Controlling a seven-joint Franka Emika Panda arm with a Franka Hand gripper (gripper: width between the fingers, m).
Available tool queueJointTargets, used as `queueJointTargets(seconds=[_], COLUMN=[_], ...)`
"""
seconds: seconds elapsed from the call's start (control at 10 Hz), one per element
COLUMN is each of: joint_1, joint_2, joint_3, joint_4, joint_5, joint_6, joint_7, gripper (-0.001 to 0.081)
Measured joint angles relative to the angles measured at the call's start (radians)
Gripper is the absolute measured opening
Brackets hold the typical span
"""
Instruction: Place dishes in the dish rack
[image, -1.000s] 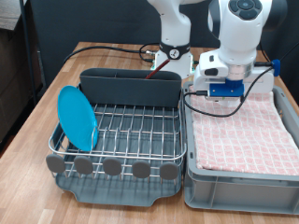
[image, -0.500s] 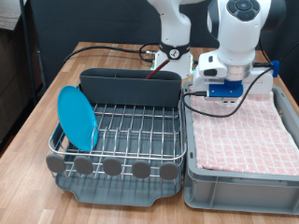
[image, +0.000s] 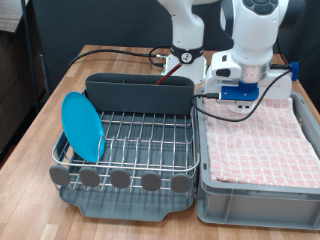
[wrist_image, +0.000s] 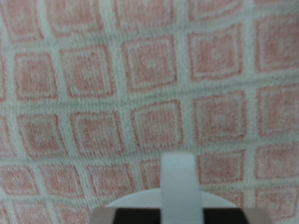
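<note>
The light-blue plate (image: 82, 127) stands on edge in the silver wire dish rack (image: 140, 135), at the rack's left end in the exterior view. The rack's tall grey caddy (image: 138, 92) runs along its back. My gripper (image: 240, 98) hangs over the grey bin (image: 255, 190) lined with the pink checked towel (image: 262, 145), just right of the caddy; its fingertips are hidden. The wrist view shows the towel (wrist_image: 140, 84) close below, with a blurred white shape (wrist_image: 177, 177) at the frame's edge. I cannot make out the white cup or the wooden spoon.
The rack's dark grey tray (image: 125, 195) stops short of the table's front edge. Cables (image: 150, 55) and the robot base (image: 185, 60) stand behind the caddy. The wooden table (image: 45, 120) shows at the exterior view's left.
My gripper has risen slightly over the towel-lined bin. The plate and rack have not moved.
</note>
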Motion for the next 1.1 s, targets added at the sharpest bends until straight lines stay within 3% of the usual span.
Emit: queueJointTargets(seconds=[0.2,0.4,0.6,0.8,1.1], joint_1=[-0.004,-0.019,-0.037,-0.043,-0.045], joint_2=[-0.057,-0.115,-0.155,-0.17,-0.153], joint_3=[-0.018,-0.036,-0.056,-0.078,-0.089], joint_4=[0.002,0.005,0.023,0.057,0.073], joint_5=[-0.07,-0.204,-0.3,-0.308,-0.307], joint_6=[0.005,0.033,0.063,0.049,0.05], joint_7=[0.046,0.104,0.102,-0.004,-0.003], gripper=[0.0073,0.0072,0.0072,0.0072,0.0072])
